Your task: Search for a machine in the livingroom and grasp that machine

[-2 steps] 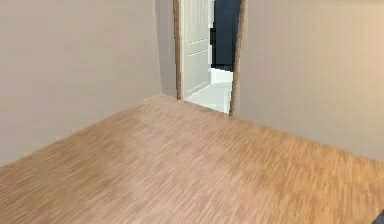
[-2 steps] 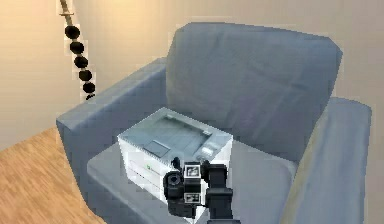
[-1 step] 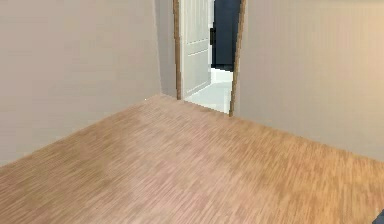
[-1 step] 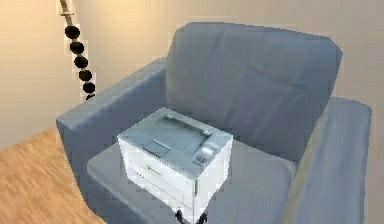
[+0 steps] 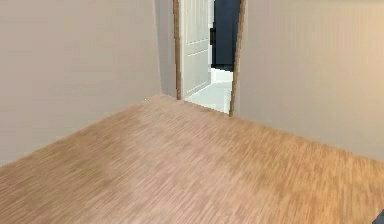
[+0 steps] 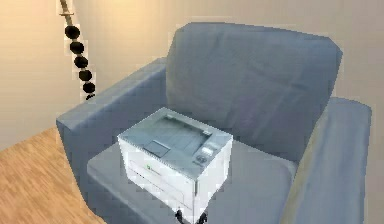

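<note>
Since the printer (image 6: pixel 175 150) sits on the armchair (image 6: pixel 262 75) seat near its front edge, I'd reach straight at its near face; the end effector (image 6: pixel 184 213) shows just before it, and I cannot tell whether it holds anything. Chair arms hem the reach; a beaded pole (image 6: pixel 78 50) stands beside.

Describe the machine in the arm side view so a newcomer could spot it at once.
Find the big blue-grey armchair against the plain wall. On its seat cushion sits the machine, a boxy white printer-like unit with a grey top. It is the only pale, hard-edged box there, unlike the column of black beads beside the chair.
</note>
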